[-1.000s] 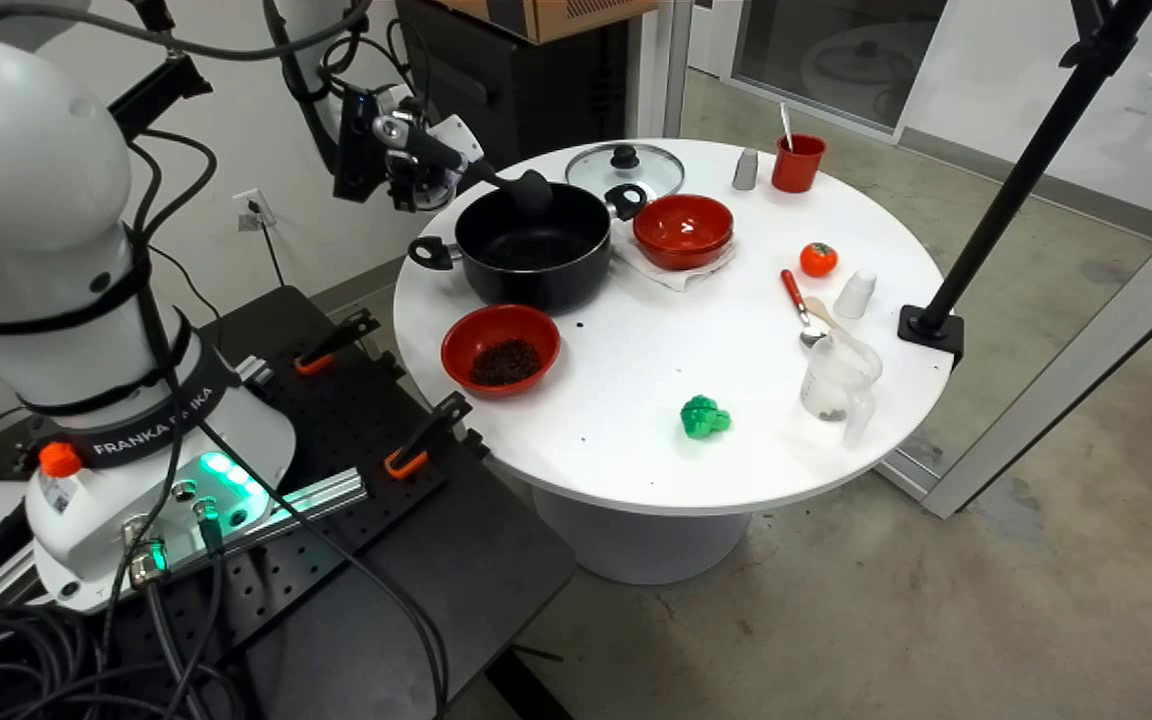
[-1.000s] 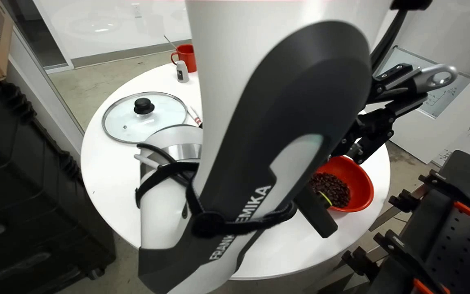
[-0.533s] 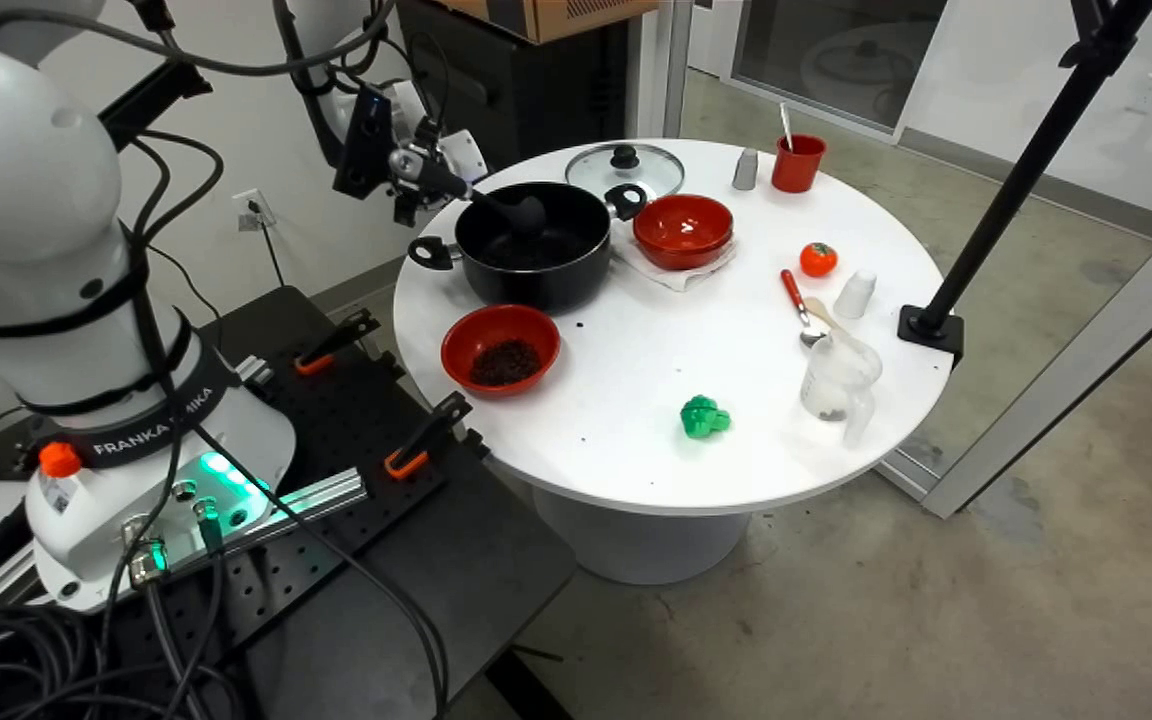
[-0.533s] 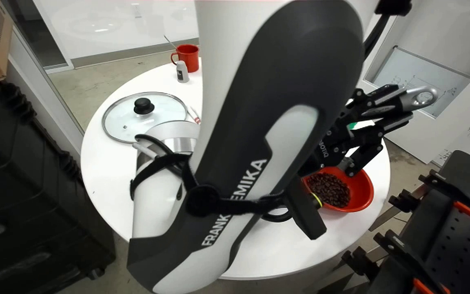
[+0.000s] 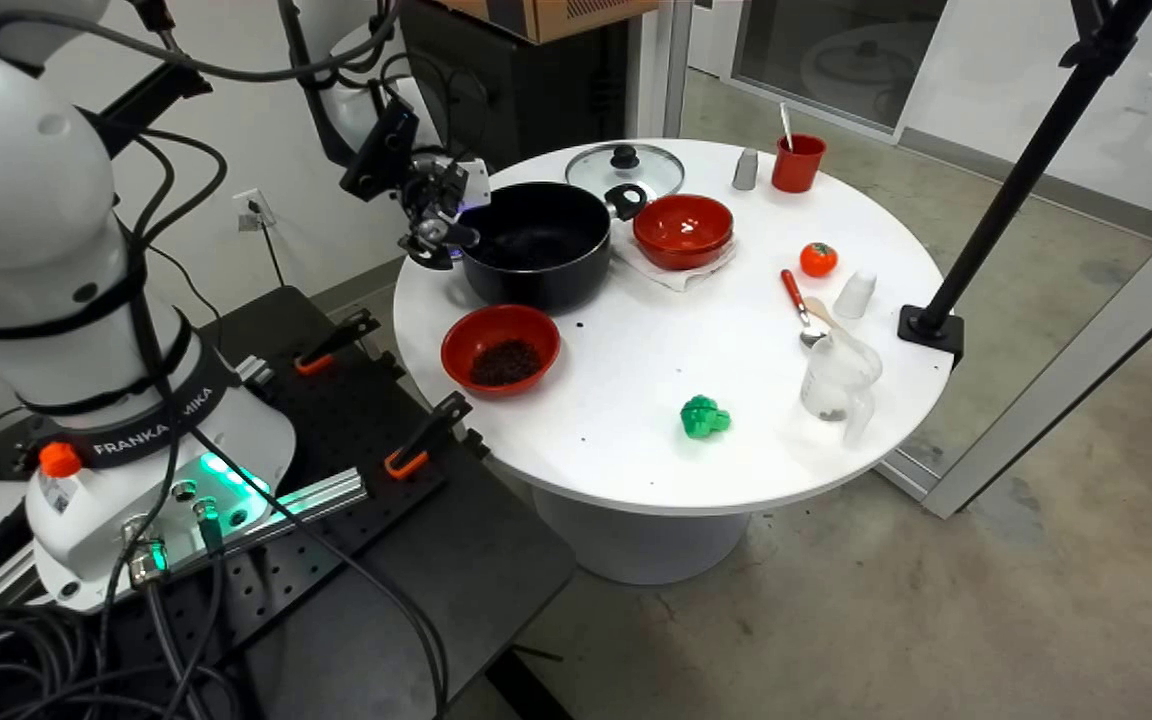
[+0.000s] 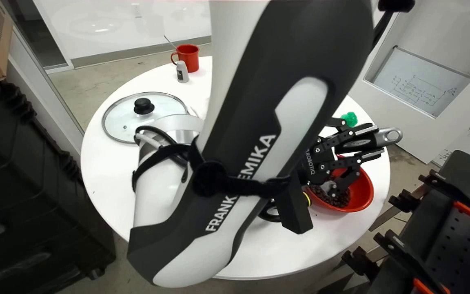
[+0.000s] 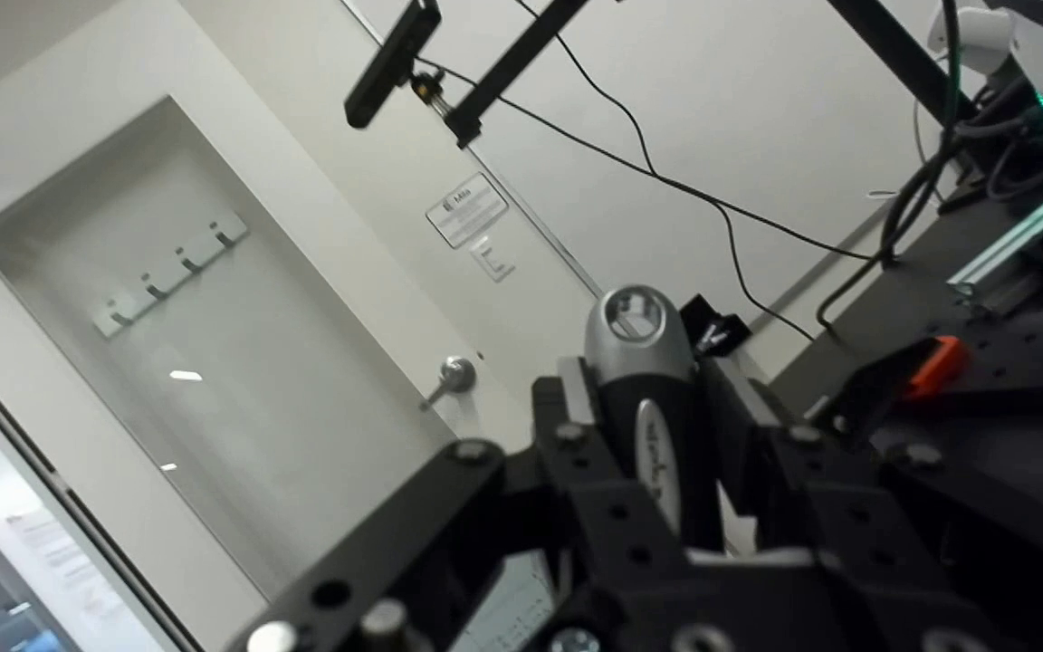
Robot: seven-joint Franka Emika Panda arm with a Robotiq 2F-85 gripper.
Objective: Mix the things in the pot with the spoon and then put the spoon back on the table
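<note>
— Doing what just now?
— Stirring, most likely; has yet to lay the spoon [image 6: 359, 143] back on the table [image 5: 626, 420]. Has its thick handle clamped in the gripper [image 7: 655, 389], spread no wider than the handle.
— And sits where?
— At the rim of the pot [image 5: 556, 290], in an exterior view. Can't tell touching from just apart there, nor find the bowl end, perhaps lost against black.
— How to stir well from here?
— Dip the bowl end low without grinding it on the bottom. Sweep slow, level circles, keep the fingers [image 7: 577, 391] off the rim, and go easy enough not to nudge the pot into the red bowl [image 5: 476, 325] near it. Turn the wrist with each circle, to spare the handle a twist.
— Points which way?
— Sends its looped silver end out past the fingertips in the wrist view, with its long axis along the fingers. Presumably aims the bowl end the opposite way, toward the pot.
</note>
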